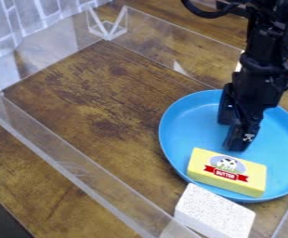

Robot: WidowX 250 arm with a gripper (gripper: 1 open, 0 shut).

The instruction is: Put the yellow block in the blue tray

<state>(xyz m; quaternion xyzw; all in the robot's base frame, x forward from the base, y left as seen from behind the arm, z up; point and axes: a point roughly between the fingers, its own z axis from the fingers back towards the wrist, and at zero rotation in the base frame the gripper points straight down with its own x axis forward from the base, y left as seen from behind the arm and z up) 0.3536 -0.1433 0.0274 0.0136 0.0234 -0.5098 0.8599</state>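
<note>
The yellow block, a small bar with a red-and-white oval label on top, lies inside the blue tray at its near edge. The tray is a large round blue plate at the right of the wooden surface. My black gripper points straight down over the tray's middle, just behind the block and apart from it. Its fingers stand open with nothing between them.
A white speckled sponge-like block lies on the wood just in front of the tray. Clear plastic walls fence in the wooden surface on all sides. The bare wood stretches left of the tray.
</note>
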